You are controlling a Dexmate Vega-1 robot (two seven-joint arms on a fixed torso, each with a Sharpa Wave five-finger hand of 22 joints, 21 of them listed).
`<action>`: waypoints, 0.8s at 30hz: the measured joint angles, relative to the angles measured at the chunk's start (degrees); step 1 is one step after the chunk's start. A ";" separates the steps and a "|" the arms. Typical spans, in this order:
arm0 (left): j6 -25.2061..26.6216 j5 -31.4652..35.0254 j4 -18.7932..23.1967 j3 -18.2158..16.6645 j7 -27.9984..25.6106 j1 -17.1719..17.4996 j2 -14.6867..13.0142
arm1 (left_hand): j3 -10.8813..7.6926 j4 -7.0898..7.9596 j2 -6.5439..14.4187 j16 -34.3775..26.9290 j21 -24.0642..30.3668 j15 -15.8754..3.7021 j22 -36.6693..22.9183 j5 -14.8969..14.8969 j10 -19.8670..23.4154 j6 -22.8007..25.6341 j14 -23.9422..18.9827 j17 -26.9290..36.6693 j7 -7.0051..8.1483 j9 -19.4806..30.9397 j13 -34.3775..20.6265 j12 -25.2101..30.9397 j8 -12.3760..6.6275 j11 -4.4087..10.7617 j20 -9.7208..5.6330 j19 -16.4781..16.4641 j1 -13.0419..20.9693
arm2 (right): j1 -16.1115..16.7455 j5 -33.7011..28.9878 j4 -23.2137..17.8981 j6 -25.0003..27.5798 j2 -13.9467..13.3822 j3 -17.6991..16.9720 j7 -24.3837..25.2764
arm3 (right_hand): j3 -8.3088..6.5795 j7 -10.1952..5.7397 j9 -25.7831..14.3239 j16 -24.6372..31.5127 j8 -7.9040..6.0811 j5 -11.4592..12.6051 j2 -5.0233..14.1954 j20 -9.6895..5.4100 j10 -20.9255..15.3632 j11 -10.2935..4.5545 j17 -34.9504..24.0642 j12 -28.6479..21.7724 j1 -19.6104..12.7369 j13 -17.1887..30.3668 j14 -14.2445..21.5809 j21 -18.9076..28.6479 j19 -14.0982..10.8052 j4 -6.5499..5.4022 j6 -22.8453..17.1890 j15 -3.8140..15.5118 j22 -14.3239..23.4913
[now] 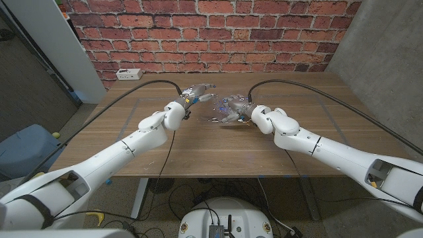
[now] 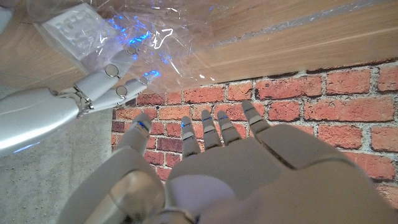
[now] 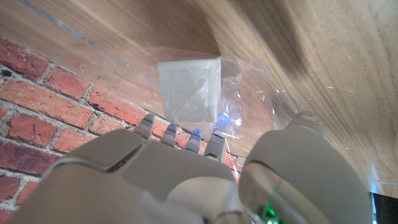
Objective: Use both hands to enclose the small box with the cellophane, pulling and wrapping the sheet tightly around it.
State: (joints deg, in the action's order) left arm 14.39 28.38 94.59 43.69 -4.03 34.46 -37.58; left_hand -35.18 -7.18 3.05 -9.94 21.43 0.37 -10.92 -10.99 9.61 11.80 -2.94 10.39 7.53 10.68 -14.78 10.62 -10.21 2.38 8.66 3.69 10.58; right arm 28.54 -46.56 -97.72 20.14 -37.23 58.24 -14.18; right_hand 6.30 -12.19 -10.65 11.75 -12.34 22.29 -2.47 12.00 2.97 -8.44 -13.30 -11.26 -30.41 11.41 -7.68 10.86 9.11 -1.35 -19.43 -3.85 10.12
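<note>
The left hand (image 1: 194,94) is seen raised just beside the crinkled cellophane (image 2: 163,43), fingers spread and nothing held, seemingly poised to catch a free edge. The small box (image 3: 188,86) sits on the table (image 1: 198,149) under the sheet, directly before the right hand (image 1: 239,109), whose fingers rest on the cellophane, probably to pin it; a firm grip cannot be told.

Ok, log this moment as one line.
left hand open, off sheet | right hand on cellophane | small box under sheet, unwrapped
</note>
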 measured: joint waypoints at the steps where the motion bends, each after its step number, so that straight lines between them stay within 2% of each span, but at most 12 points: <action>1: -0.14 0.00 -0.28 0.21 0.48 -0.28 0.09 | 0.30 -0.01 -0.02 0.00 -0.22 -0.05 0.00 0.00 -0.49 -0.08 0.55 0.00 -0.14 -0.03 0.11 0.00 0.00 0.06 -0.01 0.27 -0.05 | 0.04 -1.17 0.00 -0.48 0.00 0.05 0.03 | 0.00 -0.06 0.00 0.00 0.00 0.00 0.00 0.13 -0.19 -0.19 0.00 0.00 0.00 -0.17 0.09 0.00 -0.13 0.00 -0.37 0.09 0.00; 5: -0.50 0.07 -1.63 1.29 3.12 -1.77 0.59 | 1.35 0.55 -0.53 0.00 -1.29 -0.35 0.00 0.66 -0.43 2.25 2.42 0.00 -2.71 -0.03 0.98 0.75 -1.04 0.56 -0.38 1.87 -1.95 | 0.19 -3.34 0.20 -1.76 0.24 0.21 0.02 | 0.00 0.01 0.00 0.34 0.00 0.00 0.31 -0.14 -0.40 -0.39 0.00 -0.22 -0.31 -0.24 0.09 0.00 -0.54 0.00 -0.44 0.09 0.00; 8: -0.51 0.49 -2.45 2.04 5.87 -2.72 0.94 | 2.12 1.33 -0.74 -0.32 -1.95 -0.35 0.00 1.22 2.13 6.26 2.42 -0.21 -4.07 -0.08 1.77 1.77 -1.97 0.69 -0.32 2.43 -3.75 | 0.35 -3.34 0.40 -1.76 0.42 0.21 0.02 | 0.00 0.32 0.00 0.34 0.00 0.00 0.29 -0.13 -0.41 -0.38 0.00 -0.41 -0.32 -0.23 0.10 0.00 -0.54 0.00 -0.74 0.09 0.00; 10: -0.19 1.02 -4.75 4.76 7.85 -5.67 2.14 | 2.69 1.91 -1.08 -0.49 -2.26 -0.50 0.00 1.33 3.98 8.74 2.27 -0.27 -5.23 -0.30 2.27 2.36 -2.12 0.74 -0.59 2.69 -4.81 | 0.63 -5.10 0.56 -2.39 0.48 0.07 -0.23 | 0.00 0.11 0.00 0.34 0.00 0.40 0.14 -0.14 -0.41 -0.37 0.00 -0.41 -0.47 -0.23 0.22 0.00 -0.54 0.00 -0.96 0.22 0.00; 12: 0.17 1.38 -5.48 5.22 9.42 -6.11 2.36 | 3.24 2.46 -1.09 -0.97 -2.59 -1.03 -0.01 1.36 5.78 11.14 1.30 -0.27 -6.04 -0.32 2.65 2.81 -2.54 0.76 -0.59 2.69 -5.89 | 0.86 -5.34 0.59 -2.51 0.59 -0.14 -0.25 | 0.00 0.22 0.00 0.34 0.00 0.40 0.36 -0.13 -0.53 -0.47 0.00 -0.43 -0.68 -0.23 0.41 0.24 -0.53 0.00 -1.27 0.40 0.01; 14: 0.60 1.83 -6.63 6.61 10.83 -7.47 2.97 | 3.64 2.86 -1.18 -1.42 -2.80 -1.38 -0.01 1.41 8.56 14.40 -1.08 -0.27 -6.88 -0.32 3.10 3.57 -3.11 0.31 -0.61 2.67 -6.85 | 1.07 -6.00 0.62 -2.86 0.71 -0.33 -0.35 | 0.00 0.31 0.00 0.37 0.00 0.39 0.37 0.09 -0.56 -0.46 0.00 -0.50 -0.69 -0.23 0.41 0.45 -0.76 0.00 -1.36 0.40 0.01; 15: 0.74 1.97 -6.81 6.87 11.21 -7.68 3.07 | 3.89 3.11 -1.23 -1.88 -2.80 -1.61 0.07 1.53 10.44 16.45 -3.08 -0.27 -7.39 -0.32 3.28 4.04 -3.20 -0.04 -1.12 2.12 -7.57 | 1.15 -6.12 0.65 -2.86 0.75 -0.42 -0.39 | 0.00 0.31 0.00 0.56 0.00 0.40 0.37 0.14 -1.01 -0.19 -0.01 -0.56 -0.69 -0.23 0.41 0.45 -0.89 0.00 -1.36 0.40 0.01; 16: 0.98 2.19 -7.05 7.31 11.71 -8.01 3.23 | 3.94 3.16 -1.22 -2.10 -2.80 -1.87 0.20 1.51 12.25 18.37 -4.94 -0.37 -7.90 -0.33 3.47 4.44 -3.50 -0.26 -1.21 1.22 -7.58 | 1.23 -6.32 0.68 -2.86 0.80 -0.55 -0.45 | 0.00 0.31 0.00 0.56 0.00 0.39 0.37 -0.03 -1.02 -0.12 0.00 -0.56 -0.69 -0.23 0.41 0.45 -1.06 0.00 -1.36 0.40 0.01; 19: 1.91 3.24 -7.39 8.58 13.30 -8.86 3.58 | 4.17 3.39 -1.46 -2.59 -2.50 -2.50 0.27 1.20 17.48 23.66 -10.74 -0.54 -9.41 -0.36 3.78 5.48 -3.66 -0.63 -1.47 -2.49 -8.40 | 1.48 -6.79 0.83 -2.88 1.07 -0.96 -0.59 | 0.27 0.56 0.00 0.55 0.00 0.61 0.37 -0.13 -0.61 1.35 0.00 -0.57 -0.69 -0.23 0.41 0.45 -1.16 0.21 -1.11 0.39 0.01; 21: 2.75 3.97 -7.49 9.32 14.34 -9.36 3.73 | 4.14 3.44 -1.26 -2.88 -2.13 -2.65 0.27 1.21 19.52 25.71 -13.38 -0.54 -10.21 -0.37 3.86 5.60 -3.66 -1.02 -1.66 -4.32 -8.59 | 1.63 -6.99 0.94 -2.94 1.24 -1.30 -0.64 | 0.41 0.84 0.00 0.55 0.27 0.61 0.37 0.08 -1.13 2.05 -0.01 -0.67 -0.69 -0.23 0.41 0.45 -1.37 0.07 -0.83 0.39 0.01; 24: 3.61 4.81 -7.64 10.13 15.81 -9.92 3.95 | 3.79 4.04 -0.66 -2.88 -1.91 -2.70 0.27 1.21 20.95 27.13 -15.15 -0.54 -11.24 -0.37 3.86 5.70 -3.65 -1.57 -1.93 -5.71 -9.17 | 1.81 -7.08 1.13 -3.00 1.48 -1.74 -0.69 | 0.44 1.38 -0.02 0.77 0.68 0.61 0.37 0.18 -1.73 2.65 -0.01 -0.73 -0.68 -0.23 0.41 0.45 -1.46 0.05 -0.30 0.39 0.01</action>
State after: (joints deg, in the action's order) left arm 18.00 33.20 86.94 53.82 11.78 24.54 -33.63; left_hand -31.39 -3.14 2.39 -12.82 19.52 -2.34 -10.65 -9.78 30.56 38.93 -18.08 9.86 -3.71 10.31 -10.91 16.33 -13.87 0.81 6.73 -2.01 1.41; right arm 30.35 -53.64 -96.59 17.14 -35.74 56.49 -14.87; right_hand 6.74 -10.82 -10.66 12.52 -11.66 22.90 -2.10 12.18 1.24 -5.78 -13.30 -11.99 -31.09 11.18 -7.27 11.31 7.65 -1.30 -19.73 -3.46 10.14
